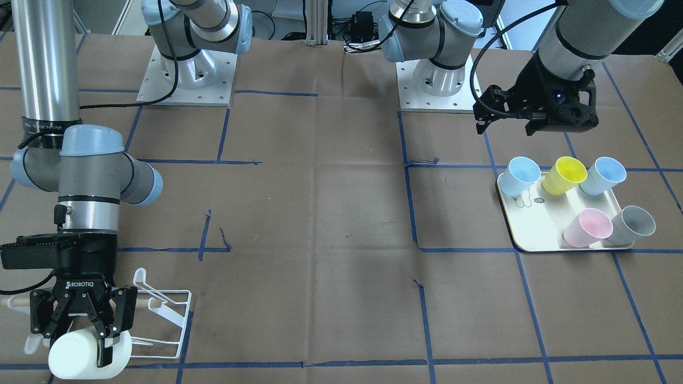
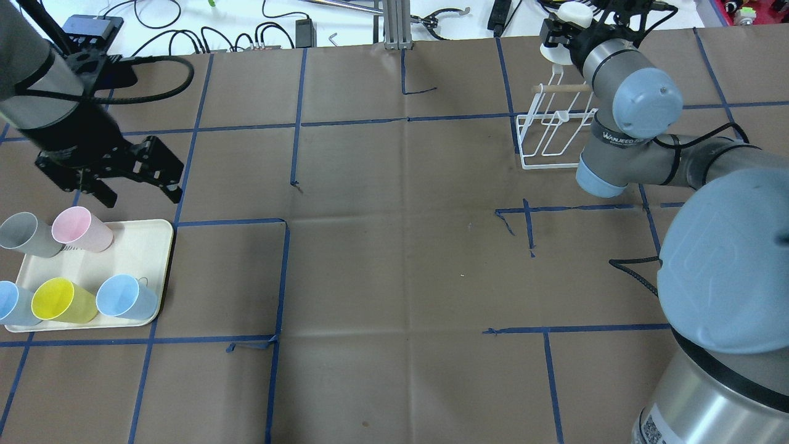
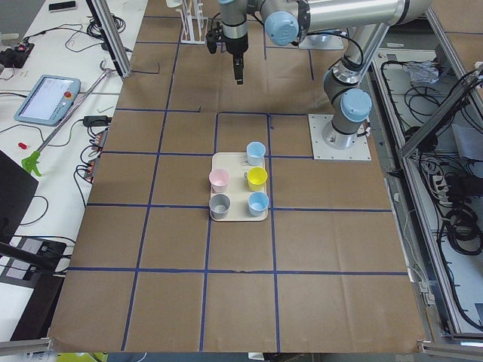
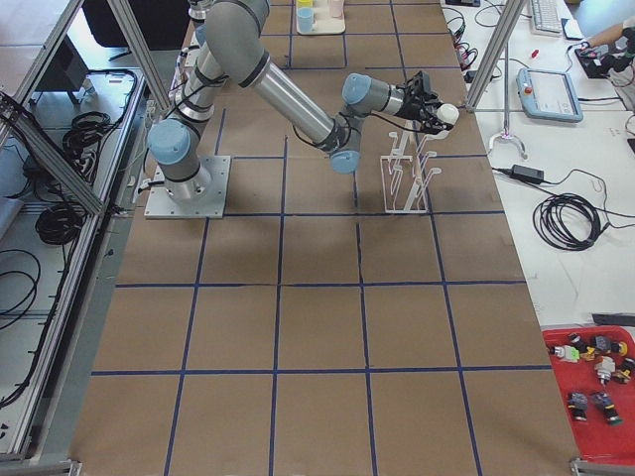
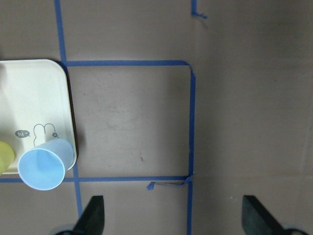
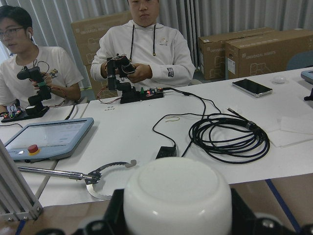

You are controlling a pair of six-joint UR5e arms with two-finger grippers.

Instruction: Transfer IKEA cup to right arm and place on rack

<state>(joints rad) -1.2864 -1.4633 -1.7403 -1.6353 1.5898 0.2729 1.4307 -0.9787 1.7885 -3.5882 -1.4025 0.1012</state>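
The left gripper (image 2: 143,197) hangs with its jaws spread, well apart from the rack (image 1: 173,320) across a wide stretch of bare table (image 2: 394,246) (just beside the tray (image 2: 151,246)). At the rack's far end, near the table's edge, the right gripper (image 1: 80,341) clamps the white cup (image 1: 85,354), which lies sideways.

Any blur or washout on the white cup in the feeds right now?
Front-facing: cup is sharp but very bright, with little surface detail. Overhead: it is small at the top edge, with low contrast against the white bench. Right wrist: it fills the bottom, slightly soft, and the background is sharp.
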